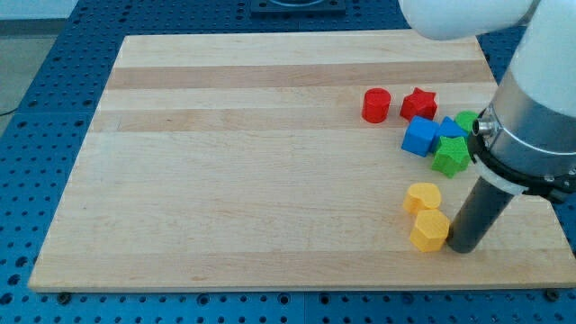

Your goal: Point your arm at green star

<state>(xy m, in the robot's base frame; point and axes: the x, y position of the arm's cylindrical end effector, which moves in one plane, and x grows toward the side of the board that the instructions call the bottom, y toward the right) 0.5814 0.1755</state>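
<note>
The green star (450, 156) lies near the board's right edge, touching a blue block (420, 137) on its left. My tip (463, 249) rests on the board below the star, just right of a yellow hexagon block (429, 230). The rod rises up and right from there, and the arm hides part of the board's right edge. A second green block (466, 121) and a second blue block (451, 127) sit just above the star, partly hidden.
A red cylinder (376, 105) and a red star (418, 103) lie above the blue block. A yellow heart-like block (422, 196) sits above the yellow hexagon. The wooden board (225, 162) lies on a blue perforated table.
</note>
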